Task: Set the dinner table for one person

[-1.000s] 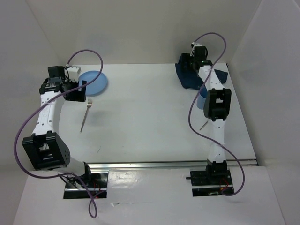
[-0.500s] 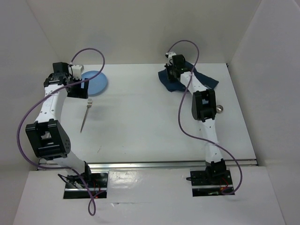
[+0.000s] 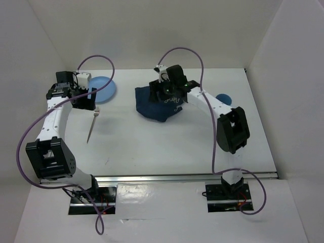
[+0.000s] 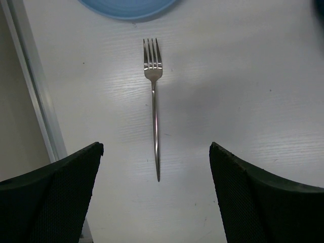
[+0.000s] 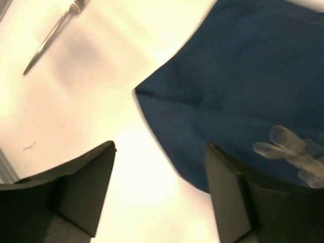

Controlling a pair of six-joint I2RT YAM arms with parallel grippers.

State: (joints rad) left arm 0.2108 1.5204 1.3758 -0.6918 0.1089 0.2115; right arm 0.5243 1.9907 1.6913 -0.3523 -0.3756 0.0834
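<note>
The white dinner table (image 3: pixel 152 142) holds a silver fork (image 3: pixel 92 125) at the left, tines toward a blue plate (image 3: pixel 104 87) behind it. My left gripper (image 3: pixel 86 98) is open beside the plate. In the left wrist view, it (image 4: pixel 156 147) hangs over the handle end of the fork (image 4: pixel 154 101), not touching it. A navy placemat (image 3: pixel 154 104) lies crumpled at the table's middle back. My right gripper (image 3: pixel 161 90) is over its far edge. In the right wrist view, it (image 5: pixel 160 146) is open above the placemat's (image 5: pixel 243 76) edge.
A small blue cup (image 3: pixel 223 98) stands at the right behind the right arm. A metal rail (image 3: pixel 187 177) runs along the table's near edge. White walls close in the left, back and right sides. The fork also shows in the right wrist view (image 5: pixel 50 33).
My right arm swung left from the far right corner, and the navy placemat moved with it to the middle back. The blue cup is uncovered. My left gripper shifted slightly.
</note>
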